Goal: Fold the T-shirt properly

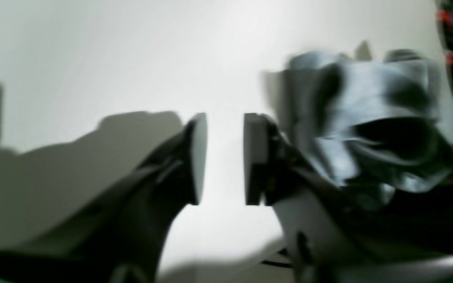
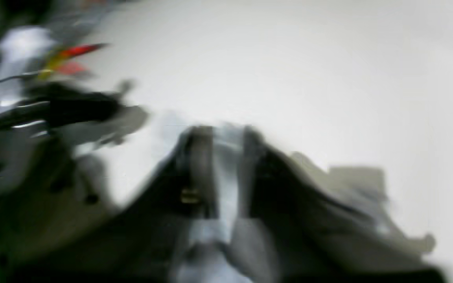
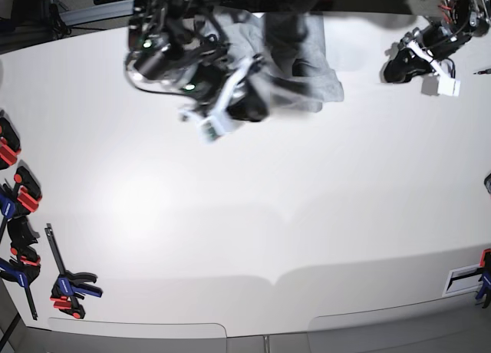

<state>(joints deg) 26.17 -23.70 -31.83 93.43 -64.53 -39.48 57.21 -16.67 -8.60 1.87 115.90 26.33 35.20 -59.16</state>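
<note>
Risk: shirt (image 3: 307, 77) bunched at tabletop (image 3: 253, 215) edge could slide off; right gripper (image 2: 220, 173) empty above it, left gripper (image 1: 225, 157) spread empty

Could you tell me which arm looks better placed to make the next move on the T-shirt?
Probably the right. Its end effector sits at the bunched T-shirt near the table's far edge, with grey cloth below its fingers. The left end effector is open, empty and off to the side.

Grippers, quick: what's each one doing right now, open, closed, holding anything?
Left gripper: jaws open, nothing between them, clear of the T-shirt.
Right gripper: jaws partly open and closing, empty above the T-shirt; the view is blurred.
</note>
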